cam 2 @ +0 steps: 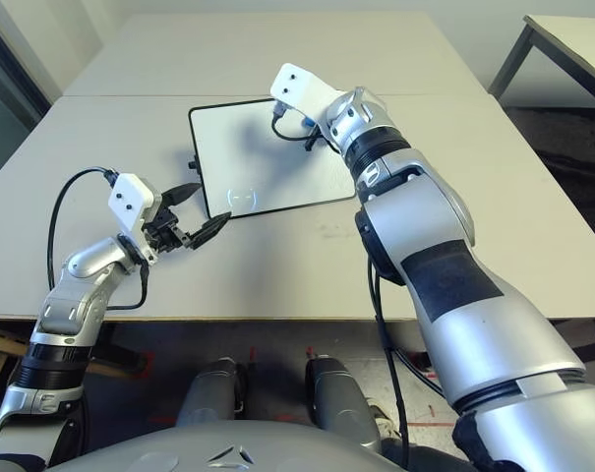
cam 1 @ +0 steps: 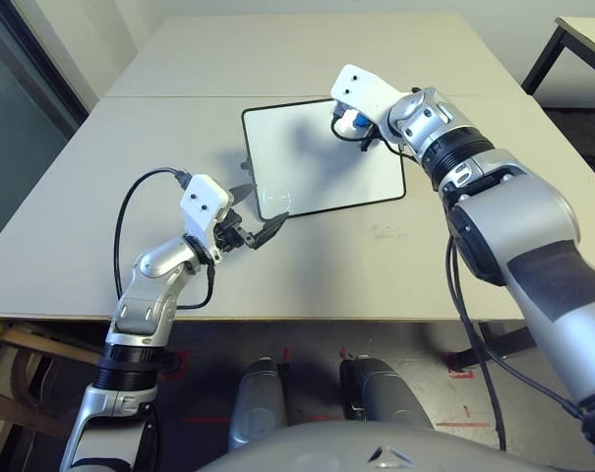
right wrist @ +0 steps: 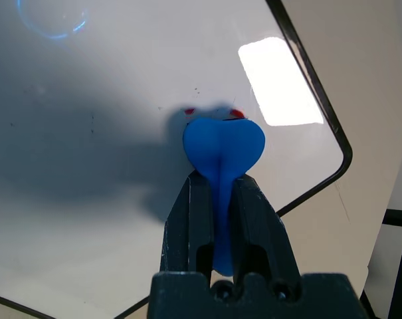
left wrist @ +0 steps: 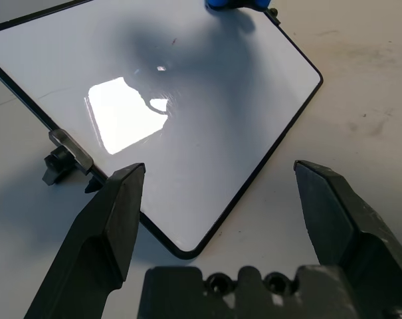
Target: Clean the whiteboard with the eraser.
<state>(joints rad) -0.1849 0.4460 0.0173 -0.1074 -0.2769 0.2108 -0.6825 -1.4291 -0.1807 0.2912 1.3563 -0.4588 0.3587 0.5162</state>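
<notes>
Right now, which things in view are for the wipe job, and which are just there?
For the job:
- board
- eraser, in the right gripper
- red marks by the eraser

Just there:
- table under the board, as support only
- side table

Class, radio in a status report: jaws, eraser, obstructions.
Right jaws shut on blue eraser, over whiteboard. Left jaws open, empty, by board's near corner. Red marks beside eraser.
</notes>
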